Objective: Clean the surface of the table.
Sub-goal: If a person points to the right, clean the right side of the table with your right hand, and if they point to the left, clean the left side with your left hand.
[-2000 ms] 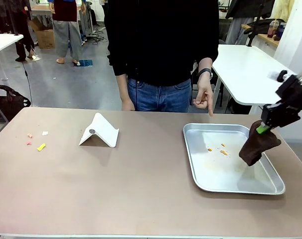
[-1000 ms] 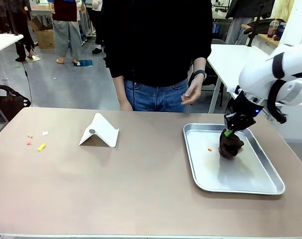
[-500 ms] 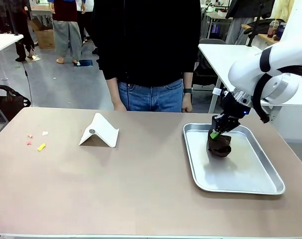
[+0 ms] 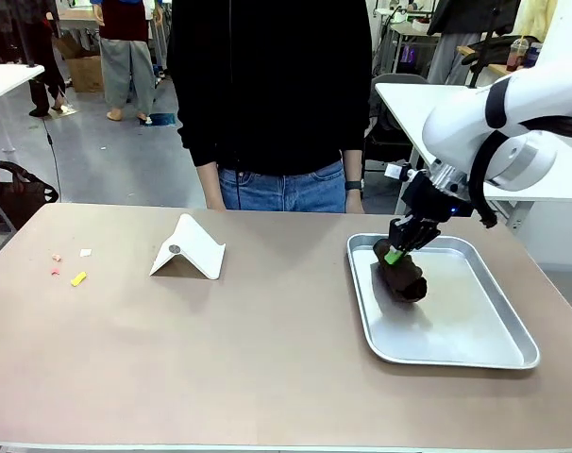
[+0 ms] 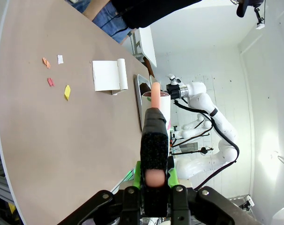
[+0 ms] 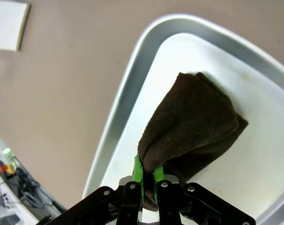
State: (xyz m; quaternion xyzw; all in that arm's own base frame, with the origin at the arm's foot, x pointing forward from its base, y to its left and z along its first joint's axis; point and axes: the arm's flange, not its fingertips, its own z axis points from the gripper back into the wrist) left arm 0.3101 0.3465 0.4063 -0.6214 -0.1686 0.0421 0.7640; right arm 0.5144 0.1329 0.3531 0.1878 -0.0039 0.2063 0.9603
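Right claw (image 4: 392, 255): clenched on a dark brown terry cloth (image 4: 405, 279), green pads (image 6: 138, 168) pinching only a narrow fold.
Cloth: bunched on the floor of a shiny rectangular silver metal tray (image 4: 461, 359), just beside its left wall.
Tray risk: liable to slide if shoved by the cloth; rim apt to snag the fabric and tug it from the pinch.
Surface: wide matte brownish-taupe surface (image 4: 267, 330) under everything; small pink, white and yellow scraps (image 4: 69, 266) at its far left end, well apart from the cloth.
Reach risk: long crossing past a white folded card stand (image 4: 189, 250); knock possible, scraps prone to scatter off the edge under a fast wipe.
Left claw (image 5: 155, 180): clamped on a black spongy tool with a pinkish stem (image 5: 153, 136), clear of the surface; clash possible if both arms head for one end.
Person (image 4: 267, 94): standing close at the far edge, within a wide sweep.
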